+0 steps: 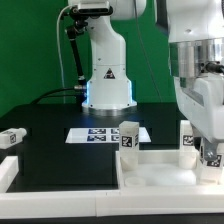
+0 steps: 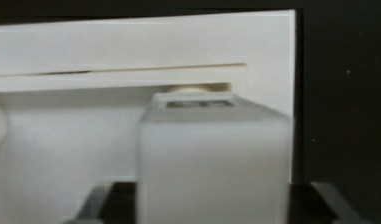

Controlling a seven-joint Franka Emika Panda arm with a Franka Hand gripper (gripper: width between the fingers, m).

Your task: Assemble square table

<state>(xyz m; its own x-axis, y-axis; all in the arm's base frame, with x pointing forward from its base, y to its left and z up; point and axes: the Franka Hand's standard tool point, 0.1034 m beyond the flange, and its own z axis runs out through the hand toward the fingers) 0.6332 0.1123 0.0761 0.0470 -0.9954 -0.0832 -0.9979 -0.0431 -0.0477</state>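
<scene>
The square table top (image 1: pixel 160 168) is a white rimmed slab lying at the front on the exterior view's right. One white tagged leg (image 1: pixel 129 136) stands upright at its far left corner and another (image 1: pixel 188 134) at its far right. My gripper (image 1: pixel 209 148) is low over the slab's right side, shut on a third leg (image 1: pixel 211 157). In the wrist view this leg (image 2: pixel 210 155) fills the gap between my dark fingers (image 2: pixel 116 203), with my gripper (image 2: pixel 213 208) closed on its sides and the slab (image 2: pixel 134 45) beyond it. A fourth leg (image 1: pixel 12 137) lies on the table at the far left.
The marker board (image 1: pixel 100 134) lies flat in front of the robot base (image 1: pixel 107 80). White border bars (image 1: pixel 8 172) run along the front left and the front edge (image 1: pixel 70 205). The tabletop is black, with a green backdrop behind.
</scene>
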